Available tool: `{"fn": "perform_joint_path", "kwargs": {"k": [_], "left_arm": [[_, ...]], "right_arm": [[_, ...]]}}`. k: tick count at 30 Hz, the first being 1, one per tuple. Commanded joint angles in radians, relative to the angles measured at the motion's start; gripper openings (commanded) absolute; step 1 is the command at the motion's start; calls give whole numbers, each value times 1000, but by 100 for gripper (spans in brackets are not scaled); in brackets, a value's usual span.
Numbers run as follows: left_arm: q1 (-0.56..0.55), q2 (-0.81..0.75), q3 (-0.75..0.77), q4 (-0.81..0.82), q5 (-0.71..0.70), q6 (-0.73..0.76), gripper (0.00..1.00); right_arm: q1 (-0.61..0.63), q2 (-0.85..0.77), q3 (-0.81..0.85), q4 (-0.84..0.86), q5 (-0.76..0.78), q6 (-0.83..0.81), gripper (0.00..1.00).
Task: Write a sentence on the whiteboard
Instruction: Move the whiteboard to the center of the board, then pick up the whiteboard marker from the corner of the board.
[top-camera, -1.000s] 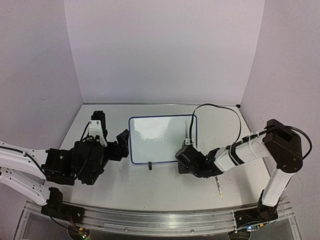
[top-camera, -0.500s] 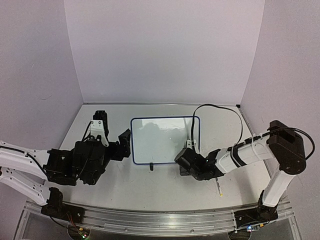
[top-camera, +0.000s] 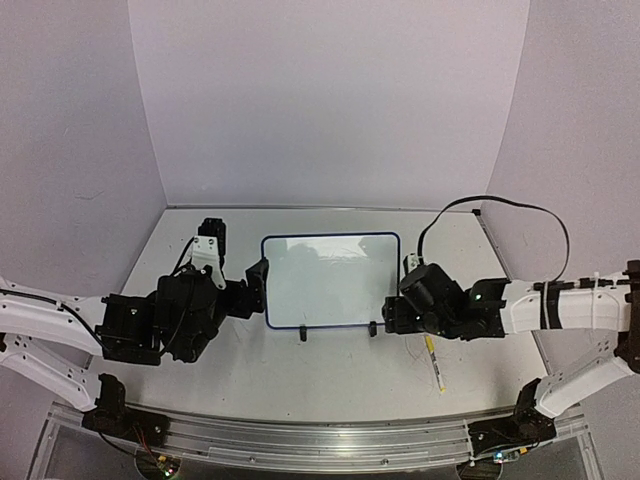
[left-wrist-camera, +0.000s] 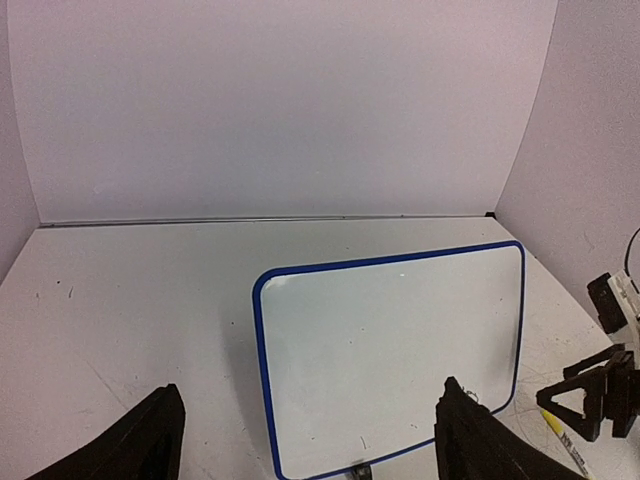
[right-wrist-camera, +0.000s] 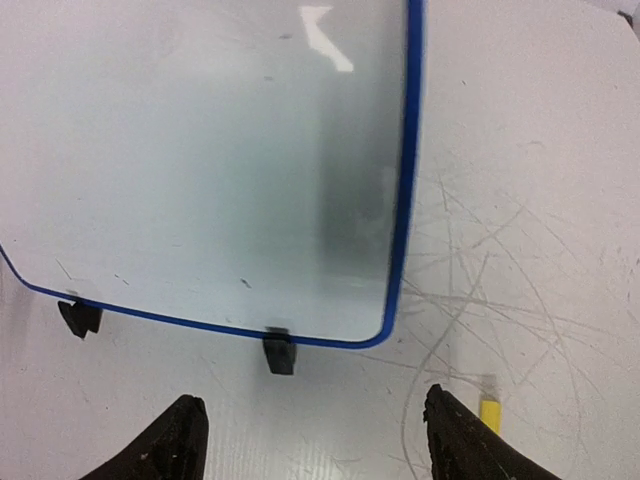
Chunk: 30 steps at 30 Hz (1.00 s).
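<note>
Whiteboard (top-camera: 330, 285): it sits in the middle of the desk (top-camera: 300, 385), between the two arms, and its thin dark-blue frame goes all around it.
Board surface: white with a bright reflection near the top; any writing there is too faint for me to read.
Feet (right-wrist-camera: 279, 352): two small black ones at the near edge of the board, resting on the desk.
Left end effector (left-wrist-camera: 310, 400): its fingers are spread wide and hold nothing; it is at the left edge of the board and points toward it.
Right end effector (right-wrist-camera: 312, 400): its fingers are also well apart and empty, low, near the board's near right corner.
Yellow marker (top-camera: 433, 360): it lies on the scratched desk just to the right of that corner, apart from both end effectors.
</note>
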Motion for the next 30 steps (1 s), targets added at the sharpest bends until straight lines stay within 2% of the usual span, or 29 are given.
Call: {"fn": "perform_joint_path", "kwargs": {"k": [1, 4, 9, 14, 21, 25, 30], "left_arm": [[65, -15, 29, 53, 100, -1, 87], [99, -24, 27, 58, 150, -16, 88], [122, -30, 31, 57, 197, 10, 88], [133, -55, 33, 52, 210, 41, 88], [152, -36, 153, -36, 235, 100, 90], [164, 6, 228, -72, 236, 140, 91], [216, 77, 309, -78, 305, 172, 91]], "right_arm": [[-140, -59, -80, -208, -245, 29, 77], [-167, -88, -112, -249, -308, 54, 77], [-198, -52, -168, -276, -334, 82, 68], [-207, 26, -168, -252, -296, 79, 56], [-287, 59, -178, -133, -373, 81, 50], [-293, 110, -181, -111, -384, 91, 39], [-293, 81, -210, -80, -359, 117, 18]]}}
